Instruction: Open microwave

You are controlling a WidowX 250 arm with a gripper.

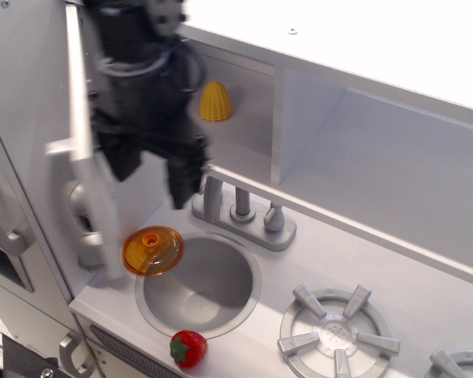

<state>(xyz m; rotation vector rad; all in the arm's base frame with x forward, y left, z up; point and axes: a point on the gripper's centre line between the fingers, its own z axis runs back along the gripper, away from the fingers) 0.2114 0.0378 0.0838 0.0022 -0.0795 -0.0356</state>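
The microwave door (80, 118) is light grey and stands swung wide open, seen edge-on at the left. Its long vertical handle (102, 224) sticks out toward me. The open microwave compartment (244, 110) holds a yellow corn piece (215, 101). My black gripper (154, 169) hangs just right of the door's inner face, in front of the compartment, blurred by motion. Its two fingers (184, 177) are spread apart with nothing between them.
A grey faucet (240, 206) stands behind the round sink (197, 287). An orange lid (152, 250) rests at the sink's left rim. A strawberry (188, 348) lies at the front edge. A stove burner (335, 331) is at the right. A grey wall phone (79, 205) is behind the door.
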